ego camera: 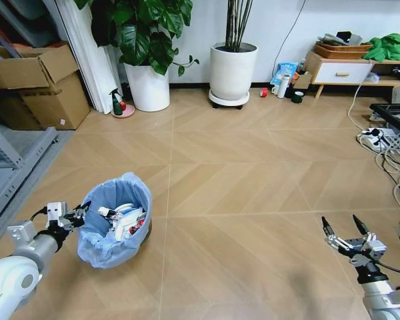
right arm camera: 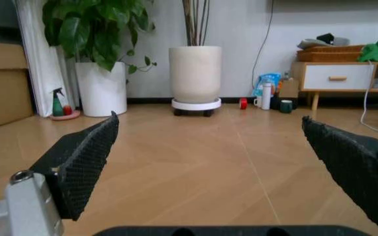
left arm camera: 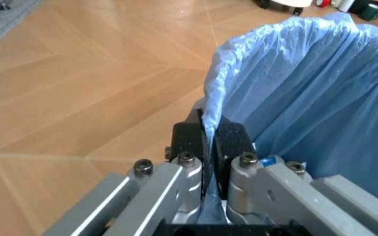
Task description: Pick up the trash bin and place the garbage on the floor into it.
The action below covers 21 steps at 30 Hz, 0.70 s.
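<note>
The trash bin (ego camera: 115, 223), lined with a crinkled light-blue bag (left arm camera: 307, 88), is low at the left, close to the wooden floor. Garbage (ego camera: 125, 219) lies inside it: white pieces and a bit of red. My left gripper (ego camera: 77, 213) is at the bin's left rim. In the left wrist view this gripper (left arm camera: 208, 142) has its black pads (left arm camera: 189, 140) pressed together on the bag-covered rim. My right gripper (ego camera: 342, 229) hovers low at the right, far from the bin. Its fingers (right arm camera: 87, 155) are spread wide with nothing between them.
Two white plant pots (ego camera: 149, 87) (ego camera: 233, 71) stand at the back wall, with a green spray bottle (ego camera: 117, 103) beside them. Cardboard boxes (ego camera: 33, 83) and a grey shelf are on the left. Cables and a power strip (ego camera: 377, 137) lie at the right, and a low side table (ego camera: 343, 67) is behind them.
</note>
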Motion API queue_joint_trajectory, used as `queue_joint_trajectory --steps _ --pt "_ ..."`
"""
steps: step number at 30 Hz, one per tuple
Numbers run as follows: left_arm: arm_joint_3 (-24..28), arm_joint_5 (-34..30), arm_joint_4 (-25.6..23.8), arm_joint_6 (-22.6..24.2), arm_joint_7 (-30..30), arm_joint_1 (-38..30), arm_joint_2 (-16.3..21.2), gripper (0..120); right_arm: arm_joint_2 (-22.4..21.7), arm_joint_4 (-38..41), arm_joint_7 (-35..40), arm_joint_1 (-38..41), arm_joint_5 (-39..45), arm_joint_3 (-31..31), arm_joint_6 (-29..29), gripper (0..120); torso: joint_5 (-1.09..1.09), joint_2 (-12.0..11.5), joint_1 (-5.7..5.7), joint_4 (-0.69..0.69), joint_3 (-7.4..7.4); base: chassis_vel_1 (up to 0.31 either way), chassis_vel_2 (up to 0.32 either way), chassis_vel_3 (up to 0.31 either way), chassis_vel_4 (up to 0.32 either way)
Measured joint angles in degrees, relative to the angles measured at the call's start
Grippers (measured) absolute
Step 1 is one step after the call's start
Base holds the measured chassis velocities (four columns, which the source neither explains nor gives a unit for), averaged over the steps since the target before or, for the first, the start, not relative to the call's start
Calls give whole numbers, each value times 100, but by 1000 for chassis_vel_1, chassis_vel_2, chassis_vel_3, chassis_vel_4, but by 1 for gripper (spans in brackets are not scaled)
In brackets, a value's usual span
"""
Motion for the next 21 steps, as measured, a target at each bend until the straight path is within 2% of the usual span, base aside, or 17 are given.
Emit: queue_joint_trajectory --steps 12,21 --pt "-1 13 10 0 -6 4 -23 0 30 3 -66 5 11 2 45 100 -1 0 -1 0 0 181 -182 -181 179" --pt "0 48 274 -28 -40 -43 -135 0 43 -35 -178 0 44 30 144 100 -1 0 0 1 0 53 -53 -50 48"
